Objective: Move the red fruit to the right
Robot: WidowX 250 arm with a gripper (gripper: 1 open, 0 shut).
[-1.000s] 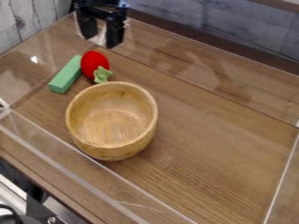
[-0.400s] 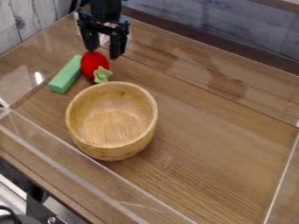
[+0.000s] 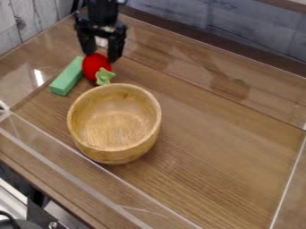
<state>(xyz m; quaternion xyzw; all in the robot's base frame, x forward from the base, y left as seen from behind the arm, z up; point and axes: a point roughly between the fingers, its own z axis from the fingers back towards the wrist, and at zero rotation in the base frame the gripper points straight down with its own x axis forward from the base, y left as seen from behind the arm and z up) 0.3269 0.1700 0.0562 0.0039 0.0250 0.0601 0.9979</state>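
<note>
Item: my gripper (image 3: pixel 100 52). Black, pointing down, fingers (image 3: pixel 118 48) spread wide with nothing between them. It hangs over the far left part of the table (image 3: pixel 216 134), tips just above and behind the fruit; I cannot tell whether they touch it.

Item: fruit (image 3: pixel 95 65). Small, red, matte, green leafy tip (image 3: pixel 106 77) pointing toward the bowl. It lies on the table just beside the block, on its right, and just beyond the bowl's far rim.

Item: block (image 3: pixel 66 77). Green, rectangular, lying flat and angled, at the fruit's left.

Item: bowl (image 3: pixel 114 122). Wooden, round, upright, hollow, near the middle-left of the table, much larger than the fruit.

Item: clear walls (image 3: pixel 293 179) edging the table.
</note>
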